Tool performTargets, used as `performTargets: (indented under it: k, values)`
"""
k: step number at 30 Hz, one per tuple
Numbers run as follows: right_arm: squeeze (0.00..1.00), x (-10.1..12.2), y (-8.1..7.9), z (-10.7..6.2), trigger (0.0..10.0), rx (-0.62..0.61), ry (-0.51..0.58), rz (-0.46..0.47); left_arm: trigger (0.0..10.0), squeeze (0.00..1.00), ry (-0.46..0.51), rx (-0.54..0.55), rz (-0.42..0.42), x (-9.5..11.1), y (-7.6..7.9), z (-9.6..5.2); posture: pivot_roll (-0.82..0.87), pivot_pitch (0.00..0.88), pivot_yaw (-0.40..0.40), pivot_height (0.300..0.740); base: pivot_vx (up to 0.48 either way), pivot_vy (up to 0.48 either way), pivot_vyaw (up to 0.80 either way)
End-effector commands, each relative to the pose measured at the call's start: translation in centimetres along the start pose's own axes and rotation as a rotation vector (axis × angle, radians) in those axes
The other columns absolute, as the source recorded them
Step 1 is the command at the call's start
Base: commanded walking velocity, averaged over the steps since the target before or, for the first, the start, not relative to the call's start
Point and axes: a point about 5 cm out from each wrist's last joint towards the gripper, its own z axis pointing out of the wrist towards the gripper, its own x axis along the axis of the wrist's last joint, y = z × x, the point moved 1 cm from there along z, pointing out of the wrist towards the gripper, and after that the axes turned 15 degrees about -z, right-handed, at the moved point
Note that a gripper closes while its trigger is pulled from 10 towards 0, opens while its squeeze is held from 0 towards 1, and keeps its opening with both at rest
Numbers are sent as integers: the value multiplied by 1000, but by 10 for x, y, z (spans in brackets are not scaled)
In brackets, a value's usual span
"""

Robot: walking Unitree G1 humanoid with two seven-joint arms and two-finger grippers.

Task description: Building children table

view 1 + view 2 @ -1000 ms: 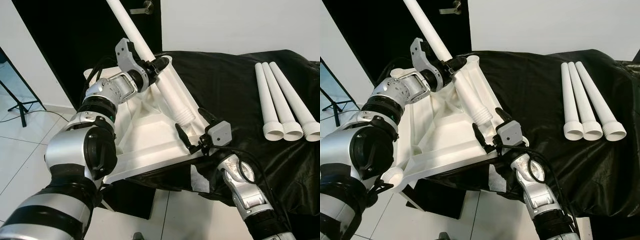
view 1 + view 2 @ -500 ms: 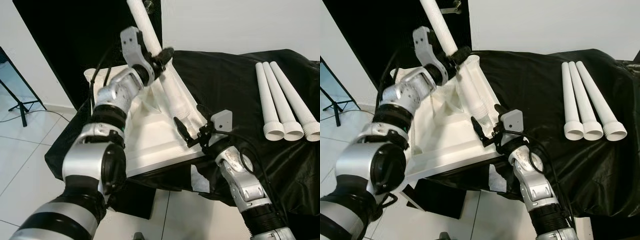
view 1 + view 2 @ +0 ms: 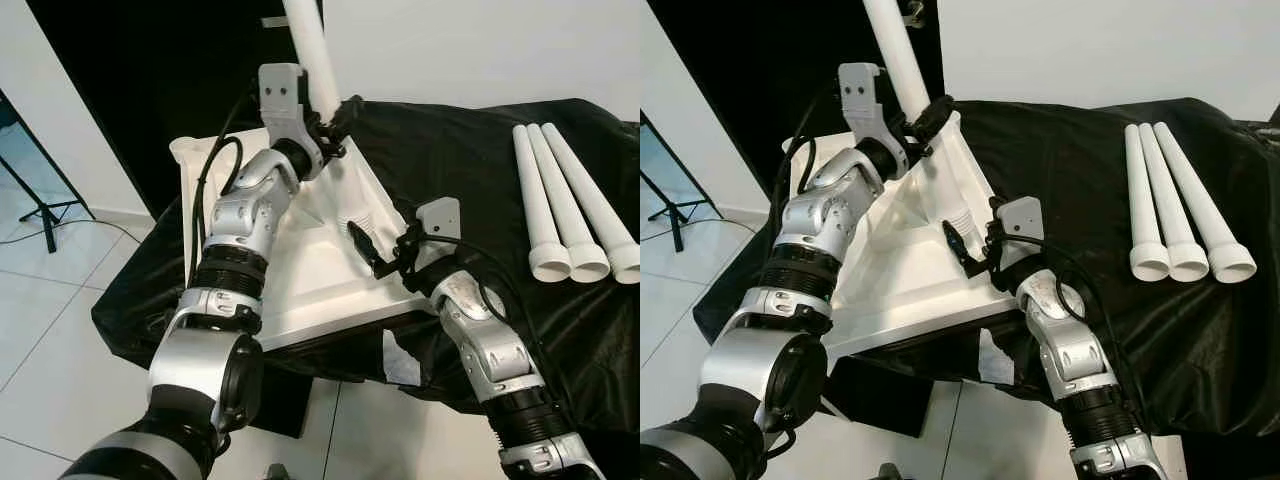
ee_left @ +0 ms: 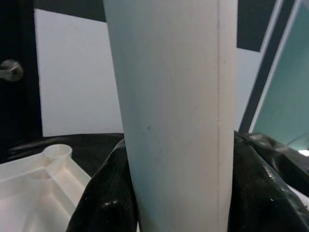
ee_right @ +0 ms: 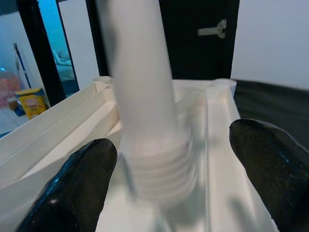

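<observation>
A white table leg tube (image 3: 312, 50) stands steeply tilted, with my left gripper (image 3: 330, 122) shut on it about halfway up. In the left wrist view the tube (image 4: 169, 121) sits between the black fingers (image 4: 104, 203). Its ribbed threaded end (image 3: 958, 222) hangs above the upturned white tabletop (image 3: 300, 275). My right gripper (image 3: 378, 242) is open on either side of that end. The right wrist view shows the blurred threaded end (image 5: 154, 169) between the spread fingers (image 5: 72, 193). A corner socket (image 4: 57, 152) shows on the tabletop.
Three more white legs (image 3: 570, 200) lie side by side on the black cloth (image 3: 460, 150) at the right. A dark doorway (image 3: 150, 70) stands behind, with tiled floor (image 3: 50, 300) and a tripod foot (image 3: 40, 215) to the left.
My left arm has swung the leg from a slant to nearly upright, and its forearm has risen. The right gripper has shifted up a little, staying open around the threaded end.
</observation>
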Motion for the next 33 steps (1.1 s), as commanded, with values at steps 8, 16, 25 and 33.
performTargets:
  k: [8, 16, 25, 33]
  values:
    - [0, 4, 6, 15, 10000, 40, -17, -25, 10000, 0, -19, -100, 35, -19, 37, -6, 7, 0, 28, 740, 0, 0, 0]
    - [0, 5, 5, 19, 10000, 74, -19, -27, 10000, 0, -20, -124, 26, -24, 48, -8, 12, 0, 23, 740, 0, 0, 0]
    - [0, 12, 3, 25, 4902, 98, 8, -9, 10000, 0, -21, -148, 30, -29, 62, -9, 14, 0, 17, 740, 0, 0, 0]
    - [0, 13, 3, 27, 0, 105, 3, 15, 10000, 0, -17, -174, 41, -29, 70, -11, 11, 0, 17, 740, 0, 0, 0]
